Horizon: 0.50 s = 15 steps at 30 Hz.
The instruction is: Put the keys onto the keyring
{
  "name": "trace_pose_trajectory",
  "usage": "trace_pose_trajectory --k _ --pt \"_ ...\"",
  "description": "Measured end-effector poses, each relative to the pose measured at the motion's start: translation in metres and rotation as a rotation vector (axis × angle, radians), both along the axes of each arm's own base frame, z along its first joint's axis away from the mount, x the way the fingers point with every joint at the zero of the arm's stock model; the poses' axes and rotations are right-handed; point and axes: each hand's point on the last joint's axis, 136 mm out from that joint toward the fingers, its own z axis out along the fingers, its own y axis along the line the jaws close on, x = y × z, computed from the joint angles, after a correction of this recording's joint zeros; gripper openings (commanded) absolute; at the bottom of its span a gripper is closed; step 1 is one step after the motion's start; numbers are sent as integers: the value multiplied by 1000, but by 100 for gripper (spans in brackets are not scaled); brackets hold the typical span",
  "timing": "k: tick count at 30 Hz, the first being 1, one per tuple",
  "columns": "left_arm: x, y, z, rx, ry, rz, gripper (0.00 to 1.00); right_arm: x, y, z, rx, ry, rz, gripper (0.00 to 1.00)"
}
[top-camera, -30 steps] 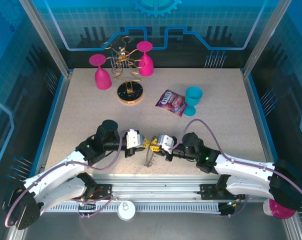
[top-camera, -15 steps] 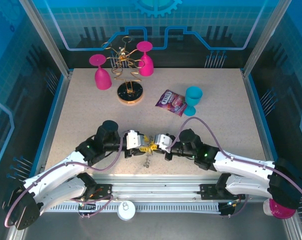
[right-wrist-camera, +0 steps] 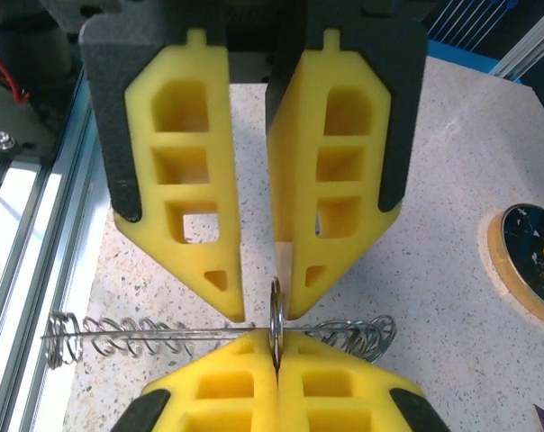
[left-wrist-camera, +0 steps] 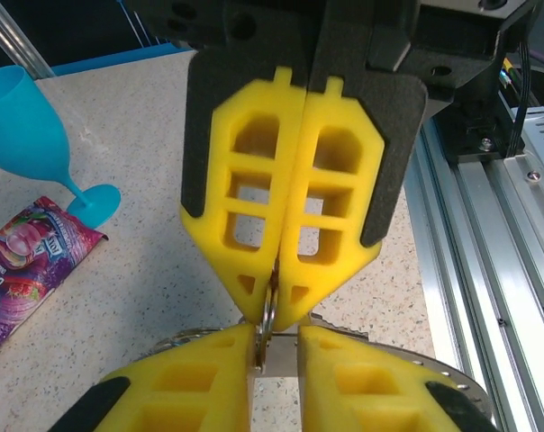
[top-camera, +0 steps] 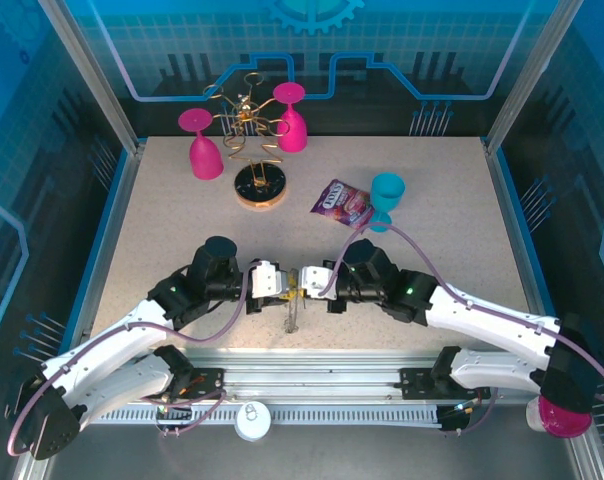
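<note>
At the table's [top-camera: 432,220] near edge, the top view showed the left gripper [top-camera: 285,289] and right gripper [top-camera: 303,287] tip to tip, with the keyring [top-camera: 292,318] edge-on just below. The right wrist view revealed the keyring's thin grey wire and spring-like coils [right-wrist-camera: 83,328]. The right jaws were pinched tight on a thin loop [right-wrist-camera: 275,315], and the left fingers [right-wrist-camera: 222,279] stood slightly apart.

Keyring [right-wrist-camera: 146,334] partly hidden behind right claw [right-wrist-camera: 276,360]

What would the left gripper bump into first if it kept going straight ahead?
The left gripper would most likely hit the small metal ring right at its tips, then the right gripper pinching it.
</note>
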Motion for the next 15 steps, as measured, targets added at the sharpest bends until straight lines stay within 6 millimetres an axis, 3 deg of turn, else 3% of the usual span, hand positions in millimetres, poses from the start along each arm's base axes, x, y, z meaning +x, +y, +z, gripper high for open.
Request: trace_pose_trajectory --k 6,8,11,13,15 --pt "-2 0 -1 0 13 -8 0 -2 3 -5 -48 -5 25 0" --pt "-3 0 -1 0 15 -8 0 -2 3 -5 -49 -5 26 1" --pt "-2 0 -1 -2 13 -9 0 -1 3 -3 -31 3 10 12" --pt "-2 -2 2 -14 3 -11 0 1 -1 -1 16 19 -14 27" --pt "-1 -3 1 -31 -6 -11 0 4 -9 5 97 23 -49 32"
